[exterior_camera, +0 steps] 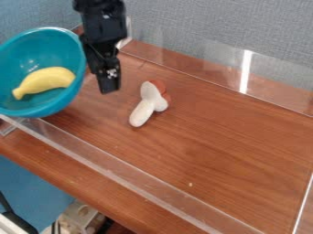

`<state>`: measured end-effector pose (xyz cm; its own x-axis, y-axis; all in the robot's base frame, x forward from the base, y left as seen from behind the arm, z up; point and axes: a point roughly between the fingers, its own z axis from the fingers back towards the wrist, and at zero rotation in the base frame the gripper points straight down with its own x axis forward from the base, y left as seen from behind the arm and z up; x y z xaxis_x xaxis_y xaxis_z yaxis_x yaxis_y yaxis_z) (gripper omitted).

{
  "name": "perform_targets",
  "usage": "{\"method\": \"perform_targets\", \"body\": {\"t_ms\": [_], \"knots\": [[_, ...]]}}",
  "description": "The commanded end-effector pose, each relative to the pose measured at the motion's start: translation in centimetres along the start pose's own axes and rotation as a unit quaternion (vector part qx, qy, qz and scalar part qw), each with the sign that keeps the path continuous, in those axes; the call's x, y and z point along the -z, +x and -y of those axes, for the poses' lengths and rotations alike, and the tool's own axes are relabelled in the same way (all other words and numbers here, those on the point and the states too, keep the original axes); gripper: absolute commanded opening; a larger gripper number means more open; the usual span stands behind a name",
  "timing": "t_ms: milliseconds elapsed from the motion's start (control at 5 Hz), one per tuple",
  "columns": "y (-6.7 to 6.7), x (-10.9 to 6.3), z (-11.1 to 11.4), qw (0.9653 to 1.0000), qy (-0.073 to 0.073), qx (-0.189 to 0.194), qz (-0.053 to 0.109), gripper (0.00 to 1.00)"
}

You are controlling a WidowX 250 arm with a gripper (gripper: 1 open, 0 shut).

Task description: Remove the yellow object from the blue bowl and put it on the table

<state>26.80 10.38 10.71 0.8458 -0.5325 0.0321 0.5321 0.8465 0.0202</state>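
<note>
On my feed the yellow object lay inside the bowl, a curved, banana-like shape resting low against the inner wall. The bowl sat at the far left of the desk and looked tipped, its opening turned partly toward the camera and its left edge cut off by the frame. I could not tell whether its base was flat on the wood.

The arm came down from the top of the view, just right of the bowl. The black fingers pointed downward, their tips close beside the bowl's right rim. They read as one dark shape from this angle, so I could not tell whether they were parted or closed, nor whether they touched the rim. They were not on the yellow object.

A white object with a small red mark near its upper end lay on the bare wood to the right of the fingers, apart from both them and the bowl. A clear wall ran along the near edge of the desk, with more clear panels at the back.
</note>
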Motion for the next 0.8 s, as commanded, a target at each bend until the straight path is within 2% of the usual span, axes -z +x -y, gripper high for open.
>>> {"method": "perform_targets", "body": {"t_ms": [0,400,600], "knots": [[-0.8,-3.1,-2.0,0.9986,0.034,-0.036,0.019,1.00],[-5.5,-4.1,-6.1,0.9965,0.038,-0.072,0.018,1.00],[-6.7,-3.8,-6.4,0.9964,0.038,-0.075,0.016,1.00]]}}
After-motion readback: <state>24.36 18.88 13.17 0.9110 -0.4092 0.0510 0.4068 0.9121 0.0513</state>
